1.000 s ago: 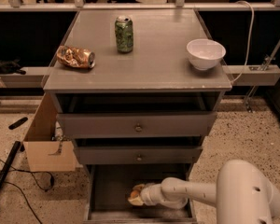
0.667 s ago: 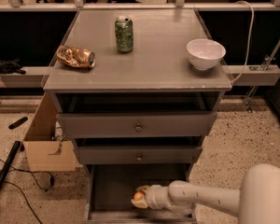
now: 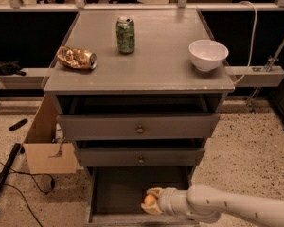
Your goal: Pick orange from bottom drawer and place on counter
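Note:
The orange (image 3: pixel 149 200) is small and round and sits between my gripper's fingers over the open bottom drawer (image 3: pixel 118 193), well above its dark floor near the front. My gripper (image 3: pixel 150 201) reaches in from the lower right on a cream arm, with one finger (image 3: pixel 155 191) above the orange and one below, closed against it. The counter (image 3: pixel 156 56) is the wide grey cabinet top above.
On the counter stand a green can (image 3: pixel 126 34), a shiny gold-brown can (image 3: pixel 76 58) and a white bowl (image 3: pixel 208 54). Two knobbed drawers (image 3: pixel 139 126) above the bottom one are slightly pulled out. A cardboard box (image 3: pixel 45 148) and cables lie on the floor to the left.
My gripper has risen and shifted slightly to the right over the bottom drawer with the orange between its fingers. The arm now lies lower and flatter in view.

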`<control>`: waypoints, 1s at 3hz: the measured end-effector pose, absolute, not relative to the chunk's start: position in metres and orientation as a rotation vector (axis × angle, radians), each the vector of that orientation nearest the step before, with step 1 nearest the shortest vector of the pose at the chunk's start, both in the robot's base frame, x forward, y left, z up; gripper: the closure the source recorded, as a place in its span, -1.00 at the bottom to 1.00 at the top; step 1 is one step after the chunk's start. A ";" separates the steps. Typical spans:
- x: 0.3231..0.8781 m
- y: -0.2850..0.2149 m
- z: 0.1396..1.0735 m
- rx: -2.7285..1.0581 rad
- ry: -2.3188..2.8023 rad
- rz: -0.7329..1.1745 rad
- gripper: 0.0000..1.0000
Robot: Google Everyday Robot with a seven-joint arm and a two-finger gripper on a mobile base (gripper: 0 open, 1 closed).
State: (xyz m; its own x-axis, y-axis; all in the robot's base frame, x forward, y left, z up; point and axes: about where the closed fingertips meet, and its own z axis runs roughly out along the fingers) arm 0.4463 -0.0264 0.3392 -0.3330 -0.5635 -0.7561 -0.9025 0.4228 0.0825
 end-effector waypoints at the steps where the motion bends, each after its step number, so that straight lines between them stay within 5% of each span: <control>1: 0.449 -0.030 0.398 -1.290 2.018 0.633 1.00; 3: 0.490 -0.049 0.514 -1.337 1.992 0.469 1.00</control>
State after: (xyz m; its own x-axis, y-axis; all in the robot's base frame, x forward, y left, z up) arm 0.4902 -0.0488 0.5143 -0.2381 -0.6644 -0.7084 -0.9108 0.4061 -0.0748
